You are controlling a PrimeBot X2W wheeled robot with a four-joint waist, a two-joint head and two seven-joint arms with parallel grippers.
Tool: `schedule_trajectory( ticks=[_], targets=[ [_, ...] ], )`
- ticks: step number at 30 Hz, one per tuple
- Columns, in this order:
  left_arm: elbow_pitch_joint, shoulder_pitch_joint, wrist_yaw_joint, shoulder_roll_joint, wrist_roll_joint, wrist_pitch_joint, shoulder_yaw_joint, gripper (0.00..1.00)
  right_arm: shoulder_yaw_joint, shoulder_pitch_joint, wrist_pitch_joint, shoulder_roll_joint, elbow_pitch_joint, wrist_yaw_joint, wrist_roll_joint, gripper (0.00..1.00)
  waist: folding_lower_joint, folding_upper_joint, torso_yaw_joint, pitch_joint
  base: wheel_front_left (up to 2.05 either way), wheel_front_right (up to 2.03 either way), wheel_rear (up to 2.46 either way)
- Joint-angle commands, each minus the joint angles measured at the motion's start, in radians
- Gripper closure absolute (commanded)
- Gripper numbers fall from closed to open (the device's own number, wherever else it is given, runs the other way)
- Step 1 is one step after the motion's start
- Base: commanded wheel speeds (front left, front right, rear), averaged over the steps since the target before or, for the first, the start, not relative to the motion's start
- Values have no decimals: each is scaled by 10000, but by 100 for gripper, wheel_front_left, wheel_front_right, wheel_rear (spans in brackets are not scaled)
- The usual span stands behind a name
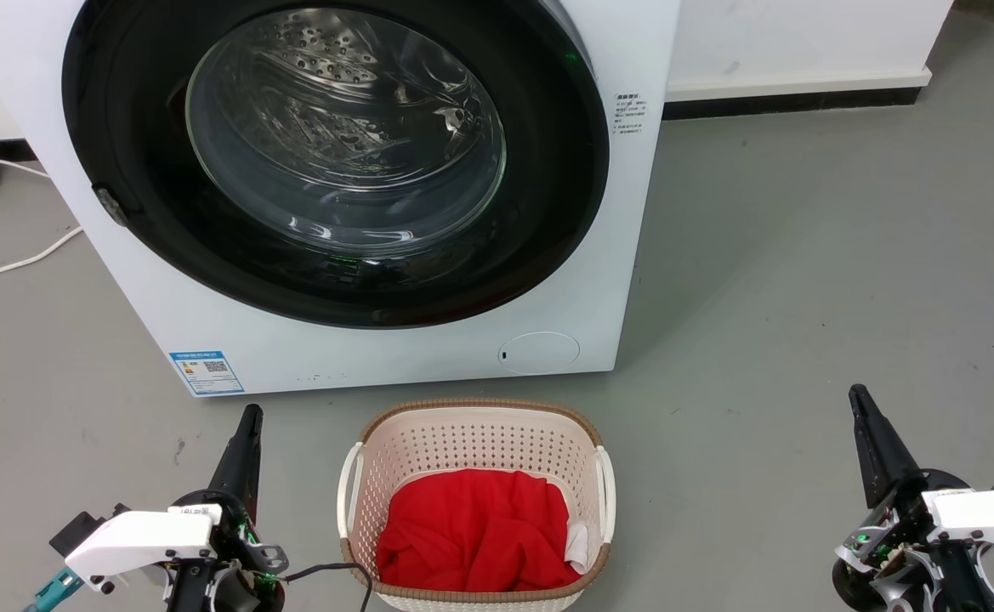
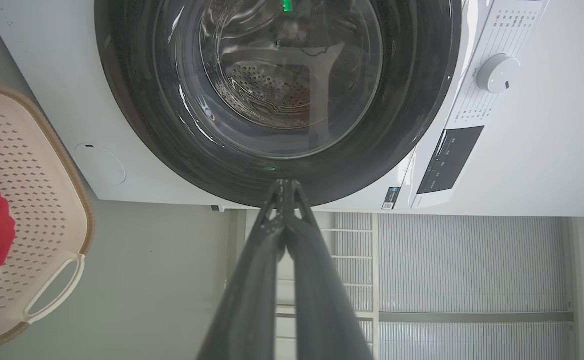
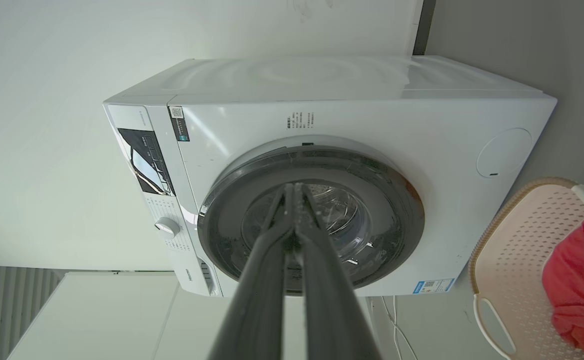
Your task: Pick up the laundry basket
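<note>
laundry basket (image 1: 475, 442) sits on the grey floor (image 1: 803, 297) at bottom centre of the head view, just in front of the washing machine (image 1: 377, 357), upright, not touching its front panel. inside it: a crumpled red cloth (image 1: 475, 531) covering most of the bottom, plus a small white piece (image 1: 579, 544) at the cloth's right edge, possibly a second fabric item, too little visible to tell. machine door is shut, drum visible through the glass. left gripper (image 1: 250, 412) at lower left of the head view, right gripper (image 1: 858, 393) at lower right, both pointing up the frame; the left one is near the basket, the right one well apart from it, neither touching. left wrist view: fingertips of the left gripper (image 2: 284, 184) pressed together with nothing between them, basket (image 2: 27, 200) at the left edge of the frame with one white loop handle showing. right wrist view: right gripper (image 3: 294, 186) likewise closed on nothing, basket (image 3: 516, 240) at lower right. a white cable (image 1: 12, 263) lies on the floor at the left edge of the head view.
</note>
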Motion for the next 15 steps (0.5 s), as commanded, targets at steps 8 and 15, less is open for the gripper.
schedule_trajectory(
  ticks=[8, 15],
  targets=[
    [3, -85, -40, -10, -18, 27, 21, 100, -5, -100, 15, -5, -30, -3, 40, 100, 0, 0, 0, 0, 0, 0, 0],
    [189, 172, 13, -27, 14, -52, -41, 0, 32, 169, -39, 15, 207, -2, -22, 0, 0, 0, 1, 4, 0, 0, 0]
  ],
)
